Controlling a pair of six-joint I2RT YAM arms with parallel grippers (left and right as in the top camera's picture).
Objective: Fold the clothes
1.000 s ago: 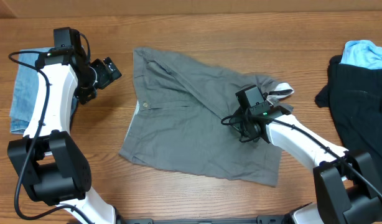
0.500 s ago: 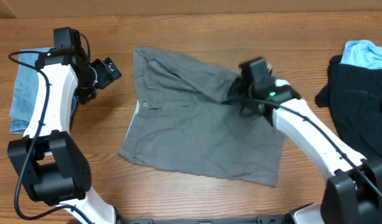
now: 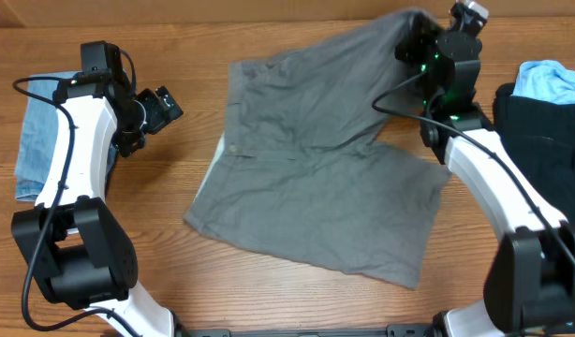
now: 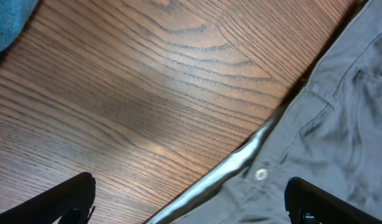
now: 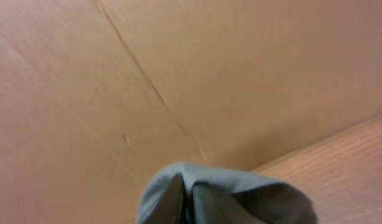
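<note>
The clothes, grey shorts, lie spread on the wooden table, waistband to the left with its button showing. One corner is lifted high at the back, where my right gripper is shut on it. In the right wrist view the grey cloth wraps over the closed fingers of the right gripper. My left gripper hovers open left of the waistband. In the left wrist view the left gripper straddles the waistband edge of the shorts without touching it.
A folded blue denim garment lies at the far left under the left arm; its corner shows in the left wrist view. A black garment and a light blue cloth lie at the far right. A cardboard wall stands behind the table.
My right gripper has risen and swung to the back right with a corner of the shorts, dragging the whole garment slightly right. The left arm has not moved.
</note>
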